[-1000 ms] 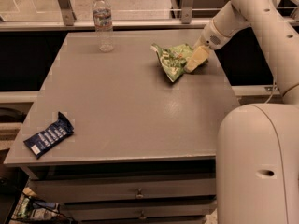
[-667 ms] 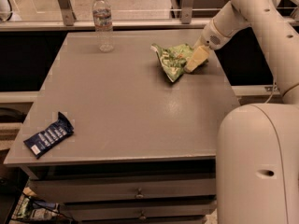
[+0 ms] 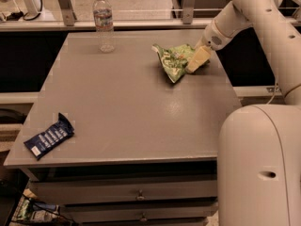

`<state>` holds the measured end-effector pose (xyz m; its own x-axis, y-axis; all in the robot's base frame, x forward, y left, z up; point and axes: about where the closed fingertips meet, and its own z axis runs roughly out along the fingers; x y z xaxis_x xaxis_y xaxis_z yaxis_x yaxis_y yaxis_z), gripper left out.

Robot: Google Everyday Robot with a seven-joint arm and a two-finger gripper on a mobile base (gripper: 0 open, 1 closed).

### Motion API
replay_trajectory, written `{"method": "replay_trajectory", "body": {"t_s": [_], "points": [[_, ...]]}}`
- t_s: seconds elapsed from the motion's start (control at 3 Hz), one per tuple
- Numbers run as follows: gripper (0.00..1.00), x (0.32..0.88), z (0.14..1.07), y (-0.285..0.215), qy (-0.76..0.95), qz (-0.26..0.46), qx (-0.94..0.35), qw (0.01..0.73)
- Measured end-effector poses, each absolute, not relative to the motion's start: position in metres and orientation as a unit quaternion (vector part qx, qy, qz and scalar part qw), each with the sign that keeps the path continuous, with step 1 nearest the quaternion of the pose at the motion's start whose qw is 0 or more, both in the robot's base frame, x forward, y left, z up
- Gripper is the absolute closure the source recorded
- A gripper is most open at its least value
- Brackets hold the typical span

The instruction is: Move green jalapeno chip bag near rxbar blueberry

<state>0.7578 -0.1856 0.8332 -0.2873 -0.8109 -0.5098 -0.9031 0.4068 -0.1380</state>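
- Looking upper right, your gripper sits against the right edge of the green jalapeno chip bag; can't tell if it's gripping.
- rxbar blueberry lies lower left on the table, well apart.

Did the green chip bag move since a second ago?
No. The green jalapeno chip bag sits just as far right of the water bottle as before, with the gripper at its right edge.
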Motion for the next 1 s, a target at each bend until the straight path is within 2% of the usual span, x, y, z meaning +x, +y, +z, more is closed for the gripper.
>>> {"method": "replay_trajectory", "body": {"t_s": [1.0], "points": [[1.0, 0.7578, 0.8334, -0.1856, 0.797, 0.088, -0.537, 0.26]]}}
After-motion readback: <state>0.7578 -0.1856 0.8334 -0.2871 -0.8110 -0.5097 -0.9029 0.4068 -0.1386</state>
